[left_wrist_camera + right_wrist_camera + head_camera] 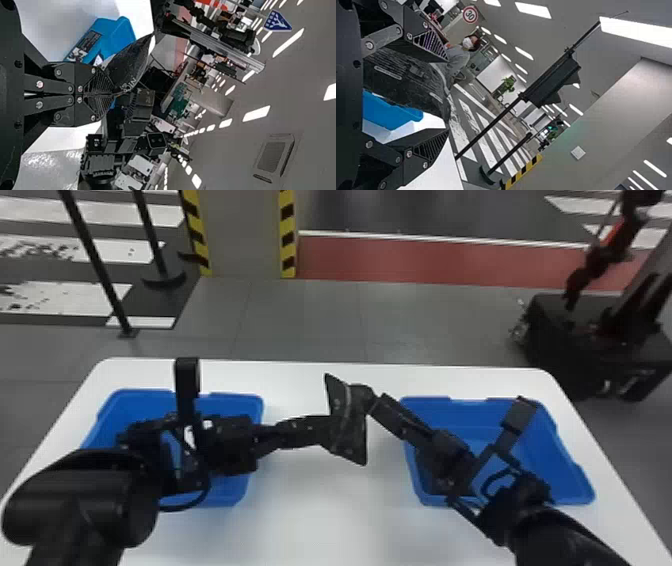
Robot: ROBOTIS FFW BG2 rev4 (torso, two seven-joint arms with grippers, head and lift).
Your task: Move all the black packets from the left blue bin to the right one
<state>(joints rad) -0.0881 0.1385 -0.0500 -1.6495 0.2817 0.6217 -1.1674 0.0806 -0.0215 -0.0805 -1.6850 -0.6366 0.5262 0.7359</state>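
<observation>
Between the two bins, above the white table, a black packet (345, 422) is held by my left gripper (322, 430), which reaches in from the left. In the left wrist view that left gripper (111, 94) is shut on the edge of the packet (128, 61). My right gripper (367, 395) is at the packet's upper right side. Seen from the right wrist, the right gripper (447, 95) stands open, with the packet (407, 79) between its spread fingers. The left blue bin (237, 402) is largely covered by the left arm. Part of the right blue bin (565, 470) lies under the right arm.
Both bins stand on the white table (320, 510), with a gap between them. Beyond the far edge are grey floor, striped posts (287, 235) and, at the right, a dark machine (590, 340).
</observation>
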